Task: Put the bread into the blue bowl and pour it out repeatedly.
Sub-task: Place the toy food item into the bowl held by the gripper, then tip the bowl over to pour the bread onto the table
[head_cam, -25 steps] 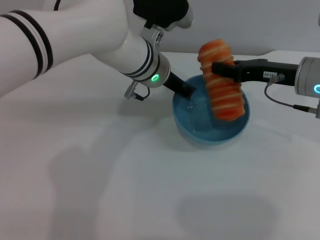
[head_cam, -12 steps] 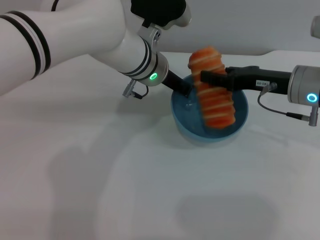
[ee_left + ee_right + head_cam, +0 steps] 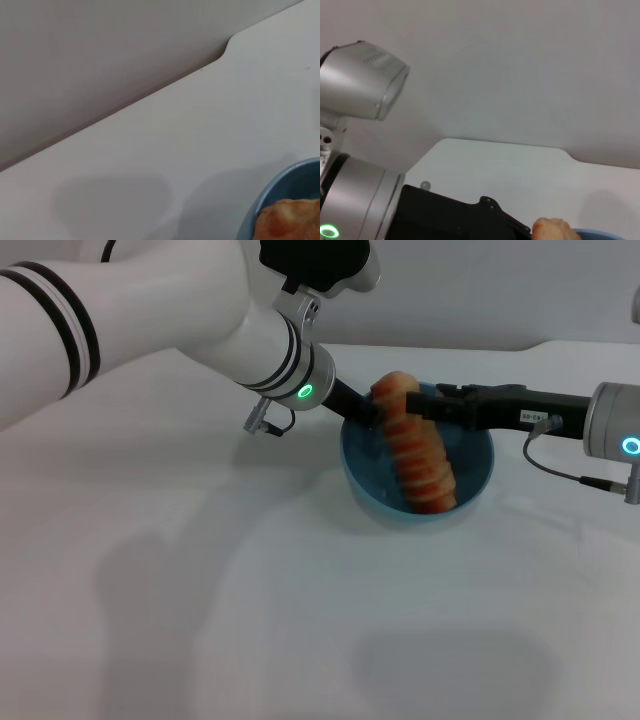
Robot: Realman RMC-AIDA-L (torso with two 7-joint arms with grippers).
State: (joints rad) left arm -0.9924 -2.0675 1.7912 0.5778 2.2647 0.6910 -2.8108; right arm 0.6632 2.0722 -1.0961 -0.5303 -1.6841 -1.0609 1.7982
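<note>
The blue bowl (image 3: 470, 475) stands on the white table just right of centre in the head view. The bread (image 3: 415, 455), orange-brown with pale stripes, leans inside it, lower end on the near side and upper end sticking above the far rim. My right gripper (image 3: 428, 407) reaches in from the right and is opening at the bread's upper part. My left gripper (image 3: 364, 415) comes from the left, shut on the bowl's far-left rim. The left wrist view shows the bowl's rim (image 3: 280, 187) and one end of the bread (image 3: 290, 222). The right wrist view catches the bread's tip (image 3: 552, 230).
The white table (image 3: 250, 620) runs wide in front of and to the left of the bowl. Its far edge meets a grey wall (image 3: 500, 290). My left arm (image 3: 150, 320) spans the upper left; a cable (image 3: 560, 455) hangs from my right wrist.
My right gripper has carried the bread leftward and down, from hanging above the bowl to resting inside it. The left gripper has stayed on the rim.
</note>
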